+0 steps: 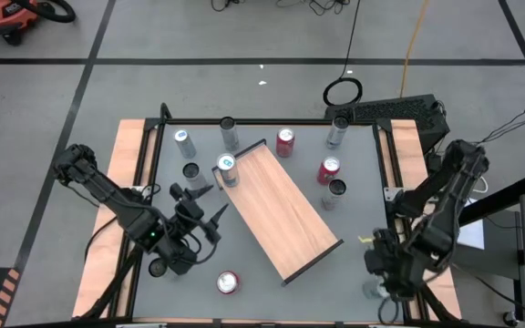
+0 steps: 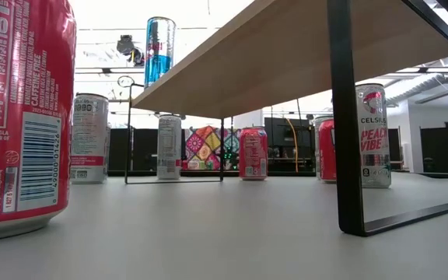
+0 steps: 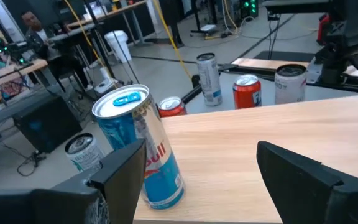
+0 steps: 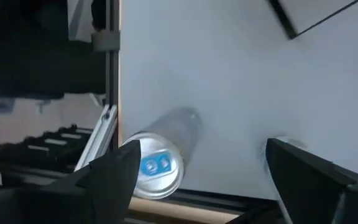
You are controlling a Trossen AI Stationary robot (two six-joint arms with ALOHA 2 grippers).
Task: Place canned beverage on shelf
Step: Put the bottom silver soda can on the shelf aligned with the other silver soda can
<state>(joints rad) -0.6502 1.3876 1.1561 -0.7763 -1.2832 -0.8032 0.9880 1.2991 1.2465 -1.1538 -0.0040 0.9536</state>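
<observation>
Two grippers splayed wide: left (image 1: 210, 202) beside shelf (image 1: 281, 211), right (image 1: 383, 288) over silver can (image 4: 160, 158).

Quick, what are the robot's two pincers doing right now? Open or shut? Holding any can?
Left pincer: open, empty, facing the blue can on the shelf.
Right pincer: open, empty, above a silver can.

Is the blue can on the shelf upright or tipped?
Upright: the blue can stands on its base on the shelf, silver lid facing up.
</observation>
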